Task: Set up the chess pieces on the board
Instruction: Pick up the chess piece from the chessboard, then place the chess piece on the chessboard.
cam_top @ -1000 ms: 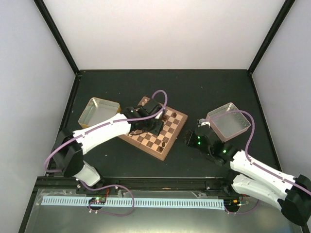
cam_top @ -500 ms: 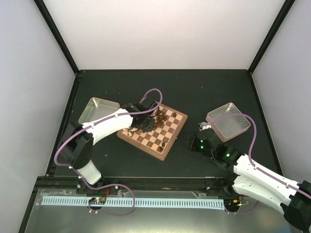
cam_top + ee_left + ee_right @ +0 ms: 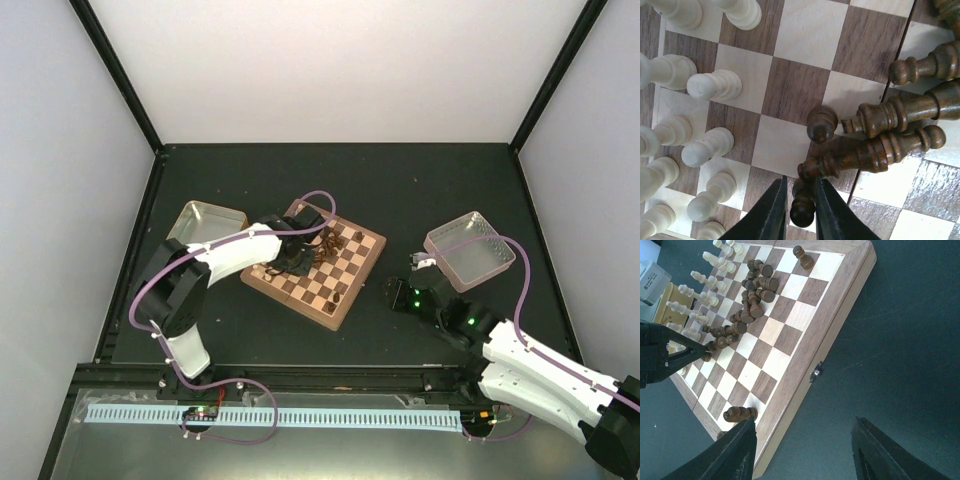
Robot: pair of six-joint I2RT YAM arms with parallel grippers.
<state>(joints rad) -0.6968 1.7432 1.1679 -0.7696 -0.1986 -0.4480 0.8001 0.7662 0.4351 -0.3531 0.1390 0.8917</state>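
The checkered wooden board [image 3: 352, 286] lies tilted at mid table. My left gripper [image 3: 799, 207] is shut on a dark brown pawn [image 3: 802, 206], low over the board beside a heap of fallen dark pieces [image 3: 890, 130]. Cream pieces [image 3: 707, 86] stand in rows on the left of the left wrist view. My right gripper [image 3: 805, 450] is open and empty over the dark table just off the board's right rim [image 3: 805, 377]. A dark piece [image 3: 740, 413] lies by its left finger. Another dark piece [image 3: 803, 257] stands near the right corner.
A metal tray [image 3: 203, 230] sits left of the board, partly under my left arm. A second metal tray [image 3: 470, 249] sits to the right, behind my right gripper [image 3: 397, 293]. Black frame posts and white walls ring the dark table.
My left arm has swung in over the board's left part and lowered its gripper onto the dark pieces. My right gripper has drawn slightly back toward the near edge.
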